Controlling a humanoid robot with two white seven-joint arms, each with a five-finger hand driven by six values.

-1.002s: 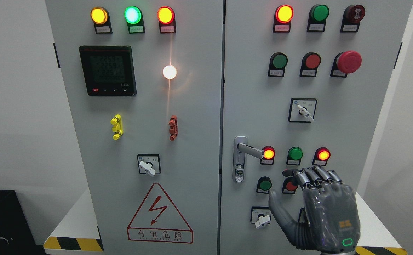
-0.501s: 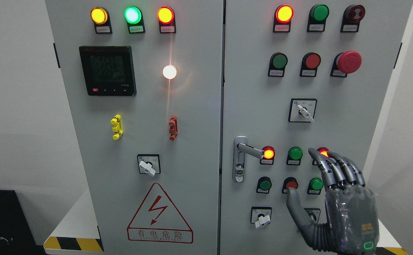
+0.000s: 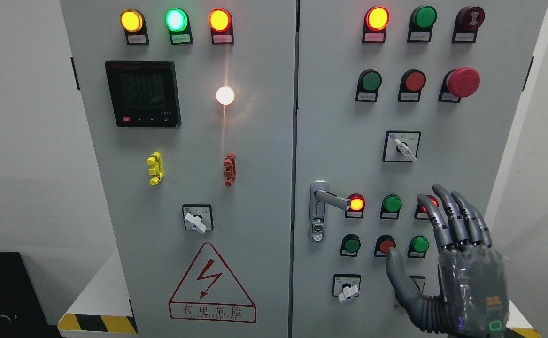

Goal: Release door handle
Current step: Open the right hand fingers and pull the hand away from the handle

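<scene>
Head view: right hand (image 3: 461, 267) at lower right, fingers (image 3: 452, 211) spread wide, holding nothing. Door handle (image 3: 332, 199) sits free on right cabinet door (image 3: 330, 117), well left of hand.

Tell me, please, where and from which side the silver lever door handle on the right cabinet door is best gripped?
Grip the silver lever door handle on its free bar, near the tip by the lit red lamp. Come from the right: the bar sticks out rightward from its pivot plate, and the open right hand is on that side.
</scene>
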